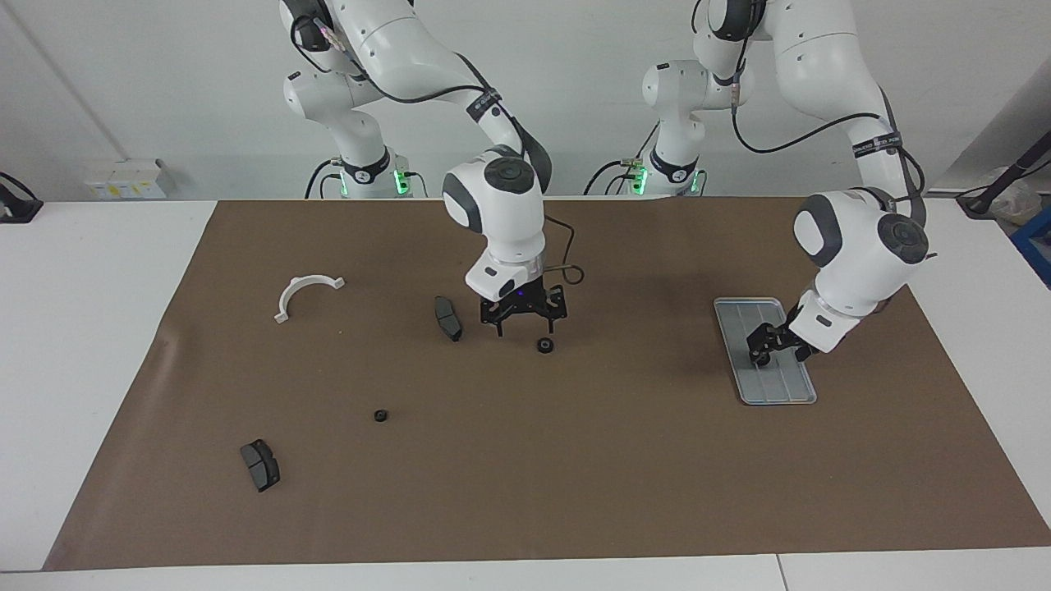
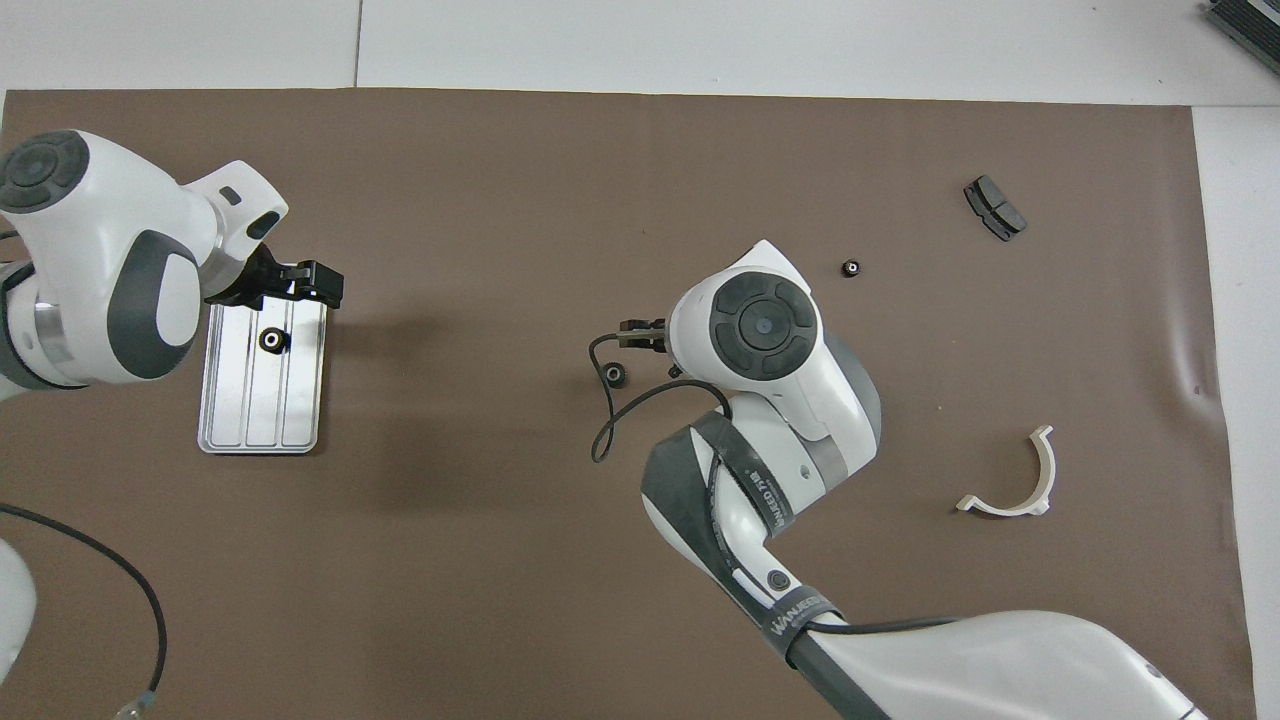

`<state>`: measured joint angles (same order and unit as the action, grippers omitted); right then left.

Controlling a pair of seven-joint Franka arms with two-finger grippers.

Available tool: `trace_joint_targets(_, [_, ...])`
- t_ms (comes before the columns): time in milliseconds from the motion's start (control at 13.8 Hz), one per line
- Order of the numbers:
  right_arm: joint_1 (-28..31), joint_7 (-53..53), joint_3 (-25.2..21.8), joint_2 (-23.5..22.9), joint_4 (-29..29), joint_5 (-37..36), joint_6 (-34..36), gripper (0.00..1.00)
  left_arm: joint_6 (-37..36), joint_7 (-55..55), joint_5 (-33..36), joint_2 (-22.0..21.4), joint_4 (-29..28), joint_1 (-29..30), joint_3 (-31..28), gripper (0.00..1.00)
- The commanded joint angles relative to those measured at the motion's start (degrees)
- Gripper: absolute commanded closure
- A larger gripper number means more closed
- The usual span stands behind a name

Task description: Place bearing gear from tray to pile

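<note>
We see left gripper (image 1: 770,345) over tray (image 1: 792,389), fingers apart above gear (image 2: 271,340); right gripper (image 1: 523,320) spread over second gear (image 1: 543,345) mid-worktop.
</note>
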<state>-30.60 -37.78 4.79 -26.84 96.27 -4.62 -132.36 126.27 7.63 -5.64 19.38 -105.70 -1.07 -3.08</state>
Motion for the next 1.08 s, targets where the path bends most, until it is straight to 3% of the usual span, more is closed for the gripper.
trace_joint_targets(0, [-1.47, -1.42, -0.13, -6.29, -7.68, -0.22, 3.50, 0.00, 8.35, 0.46, 0.72, -1.53, -7.14, 0.28, -0.25, 0.12])
trace_joint_targets(217, [-2.45, -3.87, -0.13, -6.56, -7.16, -2.49, 3.43, 0.00, 10.75, 0.11, 0.72, -1.01, -8.47, 0.28, -0.44, 0.24])
trace_joint_targets(506, [-2.36, -4.50, -0.05, -6.74, -5.32, -2.59, 2.99, 0.15, 10.66, -0.16, 0.72, -1.36, -9.96, -0.42, -0.44, 0.37])
trace_joint_targets(867, [-2.53, -6.25, -0.05, -6.74, -2.76, -2.68, 0.27, 0.19, 10.31, -1.91, 0.72, -1.80, -11.37, -1.92, -0.44, 0.47])
trace_joint_targets(1011, [-2.97, -7.21, -0.05, -6.39, -1.53, -2.68, 0.70, 0.26, 9.96, -1.91, 0.72, -1.97, -11.46, -2.01, -0.44, 0.54])
